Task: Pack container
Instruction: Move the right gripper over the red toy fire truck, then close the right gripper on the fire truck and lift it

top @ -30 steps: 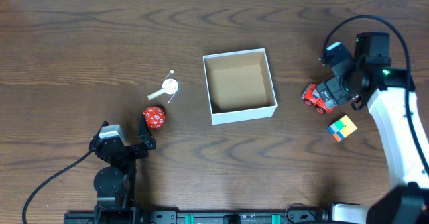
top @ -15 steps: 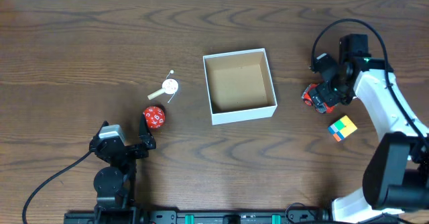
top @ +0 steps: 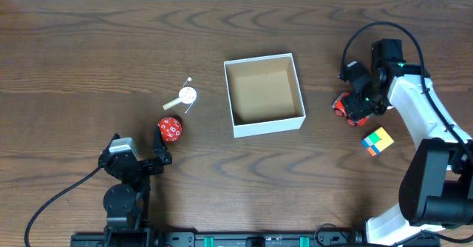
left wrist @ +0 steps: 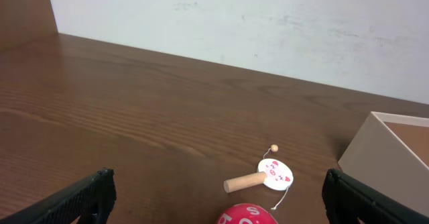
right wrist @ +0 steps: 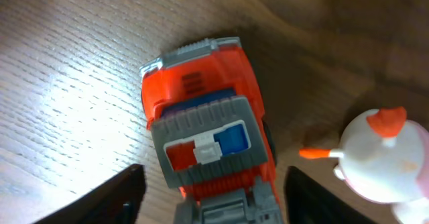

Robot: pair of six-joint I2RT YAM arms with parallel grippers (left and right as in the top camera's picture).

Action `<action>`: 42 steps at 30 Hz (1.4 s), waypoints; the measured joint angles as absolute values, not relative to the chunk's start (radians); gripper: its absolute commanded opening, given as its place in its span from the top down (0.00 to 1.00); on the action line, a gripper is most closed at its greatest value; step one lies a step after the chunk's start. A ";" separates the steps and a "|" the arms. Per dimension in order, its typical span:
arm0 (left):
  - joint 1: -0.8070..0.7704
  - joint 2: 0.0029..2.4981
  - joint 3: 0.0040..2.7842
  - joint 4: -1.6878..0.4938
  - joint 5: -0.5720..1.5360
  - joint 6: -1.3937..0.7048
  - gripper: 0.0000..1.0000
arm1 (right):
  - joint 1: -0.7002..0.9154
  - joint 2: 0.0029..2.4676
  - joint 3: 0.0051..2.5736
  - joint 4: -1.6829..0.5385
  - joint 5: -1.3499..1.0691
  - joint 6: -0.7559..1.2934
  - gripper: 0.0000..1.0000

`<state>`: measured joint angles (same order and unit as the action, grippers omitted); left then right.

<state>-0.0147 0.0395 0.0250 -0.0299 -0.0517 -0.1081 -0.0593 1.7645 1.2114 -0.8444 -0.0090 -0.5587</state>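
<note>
The container (top: 270,124), a square white box with a tan inside, stands open and empty mid-table; its corner shows in the left wrist view (left wrist: 395,150). My right gripper (top: 360,100) is open and low over a red and grey toy truck (top: 342,106). In the right wrist view its fingers (right wrist: 214,207) straddle the truck (right wrist: 201,117) with gaps on both sides. My left gripper (top: 140,160) is open and empty at the front left, just in front of a red ball (top: 170,129), which also shows in the left wrist view (left wrist: 244,216).
A small white paddle toy with a wooden handle (top: 185,96) lies left of the container, also in the left wrist view (left wrist: 265,177). A multicoloured cube (top: 378,141) lies in front of the truck. A white toy with orange parts (right wrist: 385,157) sits close beside the truck.
My right arm has swung left and come down over the toy truck, so the open fingers now flank it. The left arm and the other toys have not moved.
</note>
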 measured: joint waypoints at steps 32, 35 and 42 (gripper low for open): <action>-0.015 0.039 0.025 -0.030 -0.052 -0.108 0.02 | -0.059 1.765 1.210 -0.916 -0.053 -0.404 0.58; -0.015 0.039 0.025 -0.030 -0.052 -0.108 0.02 | -0.059 1.765 1.210 -0.919 -0.053 -0.402 0.60; -0.015 0.039 0.025 -0.030 -0.052 -0.108 0.02 | -0.054 1.765 1.237 -0.950 -0.053 -0.366 0.62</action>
<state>-0.0147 0.0395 0.0250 -0.0299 -0.0517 -0.1081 -0.0544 1.7653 1.2366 -0.9497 -0.0528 -0.3660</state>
